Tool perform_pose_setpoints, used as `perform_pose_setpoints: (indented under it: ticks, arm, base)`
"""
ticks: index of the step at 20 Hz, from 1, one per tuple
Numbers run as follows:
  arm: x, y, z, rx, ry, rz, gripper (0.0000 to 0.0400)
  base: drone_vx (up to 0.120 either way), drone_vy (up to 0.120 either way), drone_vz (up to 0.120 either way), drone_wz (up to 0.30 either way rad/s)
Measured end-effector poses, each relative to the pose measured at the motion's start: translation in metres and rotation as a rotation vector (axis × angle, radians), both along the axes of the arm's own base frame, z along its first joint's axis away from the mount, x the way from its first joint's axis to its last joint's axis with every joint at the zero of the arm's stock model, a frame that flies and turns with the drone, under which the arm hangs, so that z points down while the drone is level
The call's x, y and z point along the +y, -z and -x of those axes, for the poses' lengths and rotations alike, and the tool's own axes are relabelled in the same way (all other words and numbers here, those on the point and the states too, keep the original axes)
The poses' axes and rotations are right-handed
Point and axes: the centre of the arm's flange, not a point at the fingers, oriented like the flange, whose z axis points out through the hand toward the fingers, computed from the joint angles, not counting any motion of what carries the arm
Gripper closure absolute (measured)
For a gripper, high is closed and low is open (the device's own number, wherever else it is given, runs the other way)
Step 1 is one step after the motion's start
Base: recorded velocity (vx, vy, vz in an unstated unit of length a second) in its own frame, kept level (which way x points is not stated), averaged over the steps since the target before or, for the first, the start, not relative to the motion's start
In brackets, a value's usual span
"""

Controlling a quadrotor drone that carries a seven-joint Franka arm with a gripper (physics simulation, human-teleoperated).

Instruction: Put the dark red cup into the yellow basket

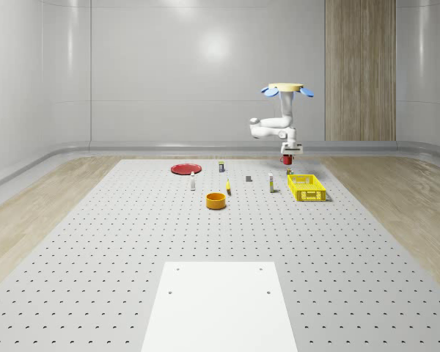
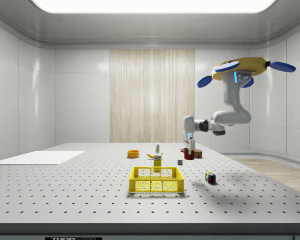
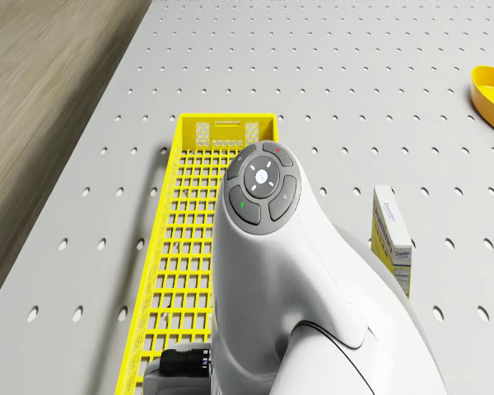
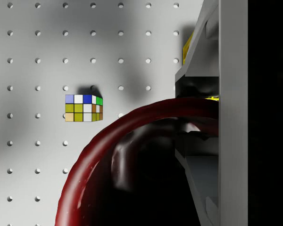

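The dark red cup (image 1: 286,159) is shown clamped by its rim in the gripper (image 1: 287,155), lifted clear of the bench (image 1: 132,242); in the wrist view the cup rim (image 4: 132,141) is seen pressed against one finger (image 4: 198,94). The drone (image 1: 287,89) is seen hovering above the bench, just behind the yellow basket (image 1: 306,188) in the whole-scene view. The basket is seen lower than the cup and slightly toward the whole-scene view's right and front; its long axis is directed away from the drone in the drone view (image 3: 189,247). The cup is judged not yet to be over the basket, so a short carry is required before release. A colour cube (image 4: 83,108) lies on the bench below.
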Motion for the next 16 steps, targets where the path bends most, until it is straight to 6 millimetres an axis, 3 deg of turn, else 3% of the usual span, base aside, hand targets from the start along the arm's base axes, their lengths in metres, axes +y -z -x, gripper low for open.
perform_pose_setpoints:
  ticks: [12, 16]
  arm:
    - [0.0, 0.0, 0.0, 0.0, 0.0, 0.0, 0.0302]
    - [0.0, 0.0, 0.0, 0.0, 0.0, 0.0, 0.0302]
  base:
    - [0.12, 0.12, 0.0, 0.0]
    - [0.12, 0.02, 0.0, 0.0]
